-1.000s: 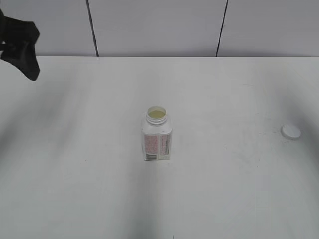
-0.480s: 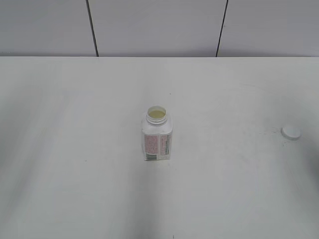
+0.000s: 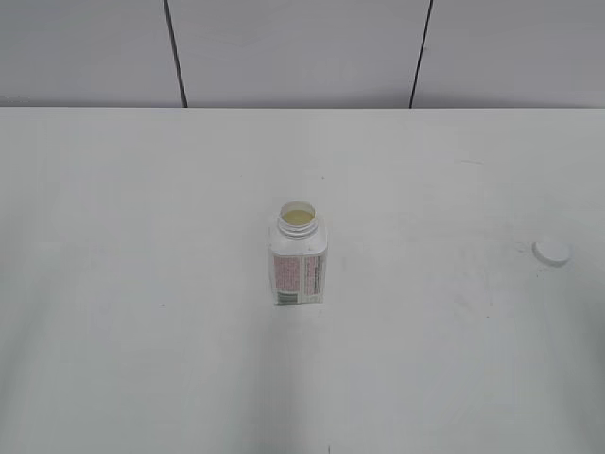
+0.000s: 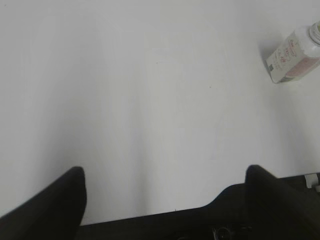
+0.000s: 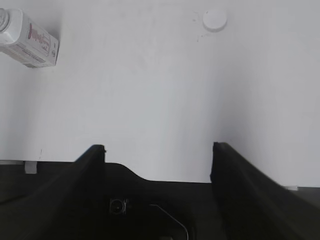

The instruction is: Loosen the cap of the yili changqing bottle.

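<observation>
The yili changqing bottle stands upright mid-table, its neck open and uncapped. It also shows in the left wrist view at the top right and in the right wrist view at the top left. The white cap lies flat on the table far to the right, and shows in the right wrist view. My left gripper is open and empty, far from the bottle. My right gripper is open and empty, well short of the cap. Neither gripper shows in the exterior view.
The white table runs back to a grey panelled wall. The table's near edge shows in the right wrist view.
The dark left arm, seen at the exterior view's upper left a second ago, has drawn out of the frame. The bottle and the cap have not moved.
</observation>
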You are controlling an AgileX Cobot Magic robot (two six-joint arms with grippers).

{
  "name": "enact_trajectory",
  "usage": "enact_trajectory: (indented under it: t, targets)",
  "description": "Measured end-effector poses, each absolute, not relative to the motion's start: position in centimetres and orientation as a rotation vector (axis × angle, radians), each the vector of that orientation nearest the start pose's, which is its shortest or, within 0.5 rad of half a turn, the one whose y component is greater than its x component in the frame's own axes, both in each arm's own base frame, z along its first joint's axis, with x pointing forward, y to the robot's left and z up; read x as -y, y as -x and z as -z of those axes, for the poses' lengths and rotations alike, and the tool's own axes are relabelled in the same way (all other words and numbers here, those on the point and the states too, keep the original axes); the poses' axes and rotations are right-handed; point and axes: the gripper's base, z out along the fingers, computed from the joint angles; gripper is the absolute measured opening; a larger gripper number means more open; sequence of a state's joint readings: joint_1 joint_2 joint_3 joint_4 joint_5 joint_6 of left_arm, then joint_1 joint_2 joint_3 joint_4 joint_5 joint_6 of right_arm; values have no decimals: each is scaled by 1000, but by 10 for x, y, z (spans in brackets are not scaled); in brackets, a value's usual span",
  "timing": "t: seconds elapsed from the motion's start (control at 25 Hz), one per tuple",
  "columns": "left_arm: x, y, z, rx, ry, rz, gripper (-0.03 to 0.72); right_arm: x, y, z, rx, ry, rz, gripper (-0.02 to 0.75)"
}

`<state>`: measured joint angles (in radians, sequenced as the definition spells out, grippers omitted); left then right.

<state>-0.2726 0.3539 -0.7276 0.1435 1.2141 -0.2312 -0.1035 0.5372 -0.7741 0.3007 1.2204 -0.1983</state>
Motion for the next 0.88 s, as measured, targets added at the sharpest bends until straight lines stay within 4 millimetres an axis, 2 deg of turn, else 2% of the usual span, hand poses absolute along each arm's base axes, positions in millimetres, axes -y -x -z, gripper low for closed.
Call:
enact_trajectory:
  t: [0.16,0.32,0.72,0.88]
  targets:
    - [-9,-13,-307,-2226,-117,57,583,-21,-43,-326,-2349,134,-236,522]
    - [-11,-4,-292,-2154,-132,63,583,-23,-27,-314,-2304,162,-214,522]
    - [-13,6,-285,-2000,-134,91,582,-22,0,-284,-2137,194,-113,522]
    - [-12,6,-284,-2001,-136,110,582,-22,5,-283,-2057,189,-94,522]
